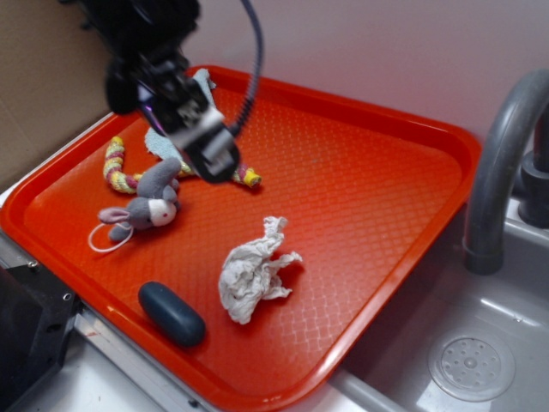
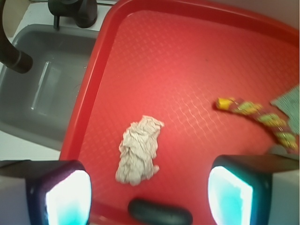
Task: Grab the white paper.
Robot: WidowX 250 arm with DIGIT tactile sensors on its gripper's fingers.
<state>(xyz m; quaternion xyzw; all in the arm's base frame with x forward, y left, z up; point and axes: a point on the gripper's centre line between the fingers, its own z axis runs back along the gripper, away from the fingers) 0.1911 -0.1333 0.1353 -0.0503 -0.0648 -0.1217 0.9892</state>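
The white paper is a crumpled off-white wad lying on the red tray, toward its front right. It also shows in the wrist view, in the lower middle between the two fingers. My gripper hangs above the tray's back left, over the toys, well apart from the paper. In the wrist view the gripper is open and empty, its pads wide apart.
A grey plush toy and a striped cord lie at the tray's left, with a light-blue cloth behind. A dark blue oval object sits near the front rim. A grey sink with a faucet is at the right.
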